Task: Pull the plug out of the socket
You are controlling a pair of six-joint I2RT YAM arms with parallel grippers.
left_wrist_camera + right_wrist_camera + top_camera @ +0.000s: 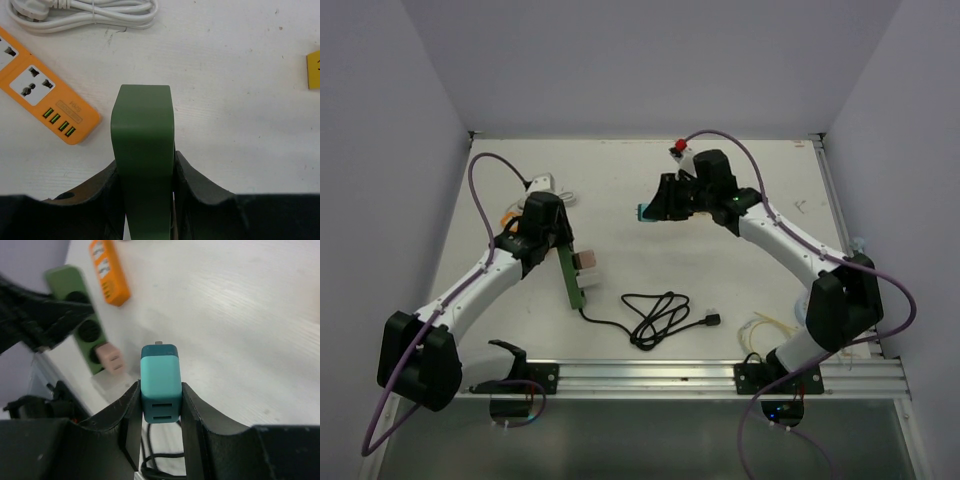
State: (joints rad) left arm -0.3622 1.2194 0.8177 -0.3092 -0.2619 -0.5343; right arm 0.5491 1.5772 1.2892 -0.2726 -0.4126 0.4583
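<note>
The left claw (145,172) is clamped on the sides of the green socket strip (142,120), a grip that appears meant to anchor the strip so it cannot follow a pull. The right claw (160,400) is clamped on the teal plug (160,375), with one finger on each flat side and the prong end facing outward.

In the top view the teal plug sits at 2 o'clock from the strip, well apart from it and raised off the worktop (620,170). Judged from this, the plug is already free of the socket.

A pink plug (112,360) sits in the strip. An orange strip (82,120) lies at 10 o'clock from the green strip's end in the left wrist view.
</note>
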